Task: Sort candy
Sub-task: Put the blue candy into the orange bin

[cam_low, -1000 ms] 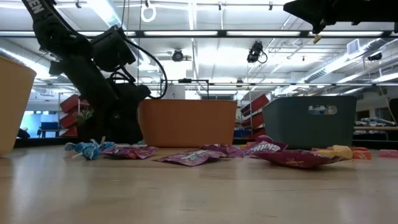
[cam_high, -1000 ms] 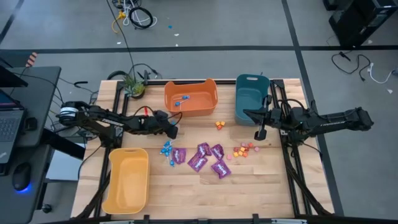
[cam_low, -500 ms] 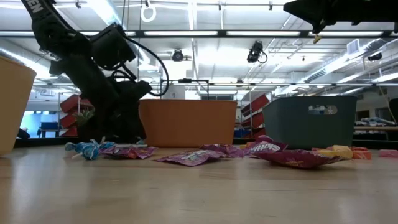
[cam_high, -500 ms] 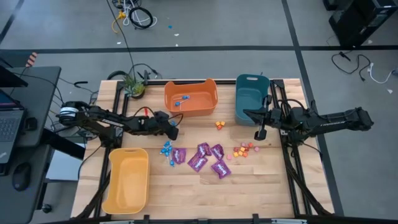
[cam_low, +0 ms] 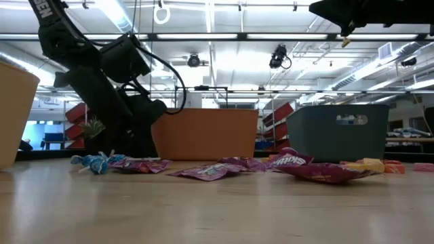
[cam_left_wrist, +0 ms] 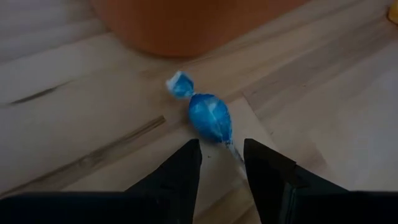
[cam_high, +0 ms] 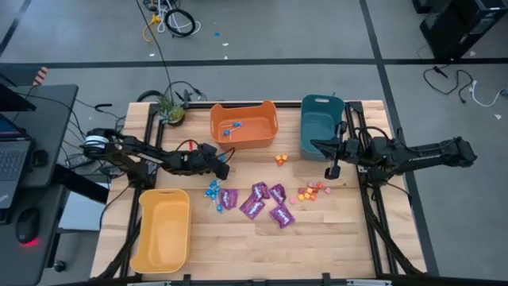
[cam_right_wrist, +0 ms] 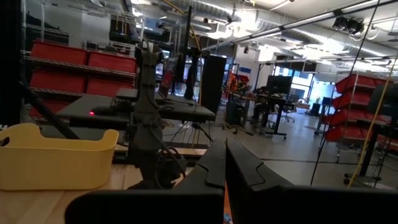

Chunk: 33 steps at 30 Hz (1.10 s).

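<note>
A blue-wrapped lollipop (cam_left_wrist: 210, 117) lies on the wooden table in front of the orange bin (cam_high: 244, 125). My left gripper (cam_left_wrist: 222, 146) is low over it and open, with one finger on each side of its thin stick (cam_left_wrist: 235, 152). More blue lollipops (cam_high: 213, 189), purple packets (cam_high: 262, 199) and small orange and red pieces (cam_high: 311, 191) lie at mid-table. The orange bin holds some blue lollipops (cam_high: 231, 127). My right gripper (cam_high: 332, 169) hangs shut above the table by the teal bin (cam_high: 321, 125), holding nothing.
A yellow bin (cam_high: 163, 230) stands at the near left. A few orange pieces (cam_high: 280, 160) lie between the orange and teal bins. A small plant (cam_high: 168, 110) sits at the far left corner. Bare wood runs along the table's near edge.
My left arm has leaned a little lower toward the table near the orange bin. The candy and my right arm have stayed where they were.
</note>
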Each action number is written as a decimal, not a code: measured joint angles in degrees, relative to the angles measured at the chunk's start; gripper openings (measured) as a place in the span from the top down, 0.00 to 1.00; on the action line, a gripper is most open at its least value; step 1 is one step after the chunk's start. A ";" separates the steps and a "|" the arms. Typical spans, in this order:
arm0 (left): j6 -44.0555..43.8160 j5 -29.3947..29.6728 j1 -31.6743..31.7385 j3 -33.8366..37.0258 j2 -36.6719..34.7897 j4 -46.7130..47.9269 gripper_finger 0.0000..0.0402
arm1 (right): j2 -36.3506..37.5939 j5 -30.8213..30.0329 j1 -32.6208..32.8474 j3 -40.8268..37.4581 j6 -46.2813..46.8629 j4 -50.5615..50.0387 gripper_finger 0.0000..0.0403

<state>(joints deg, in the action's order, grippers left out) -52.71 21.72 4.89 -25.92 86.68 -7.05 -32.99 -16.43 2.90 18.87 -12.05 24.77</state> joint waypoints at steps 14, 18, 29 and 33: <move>4.48 0.07 -0.09 0.06 0.02 3.50 0.99 | 0.00 0.00 0.00 -0.02 -0.09 0.02 1.00; 6.84 -2.13 -0.26 0.35 -1.26 2.57 0.99 | 0.00 0.02 0.00 -0.01 -0.09 0.02 1.00; 11.54 -16.57 -0.57 0.59 -10.22 3.48 1.00 | 0.00 0.00 0.00 0.00 -0.09 0.02 1.00; 13.96 -17.03 -0.55 0.59 -13.24 2.44 1.00 | 0.00 0.02 -0.01 0.00 -0.03 0.02 1.00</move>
<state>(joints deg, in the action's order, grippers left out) -38.74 4.69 4.34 -25.33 73.44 -4.61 -32.99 -16.40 2.88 18.87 -12.08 24.80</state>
